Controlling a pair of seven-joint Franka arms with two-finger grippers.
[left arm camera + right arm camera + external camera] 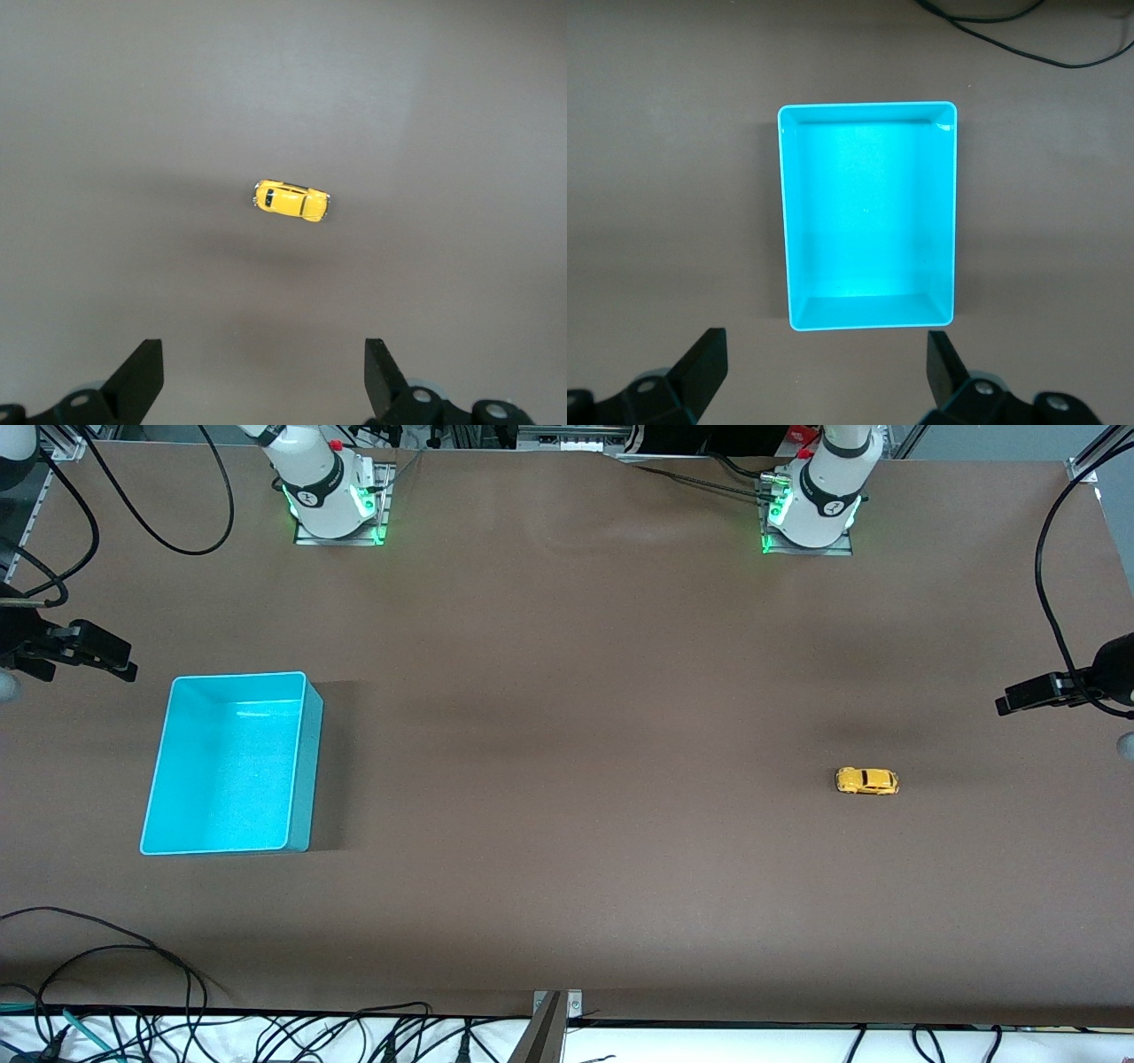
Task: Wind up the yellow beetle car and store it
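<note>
Well apart from the turquoise bin, the tiny yellow beetle car sits upright, dark-windowed. Left gripper overhead and right gripper over the bin both spread wide.

A turquoise bin sits open at the left of the front frame on the brown table. Black cables tangle along the bottom edge, with more looping at the upper left.
</note>
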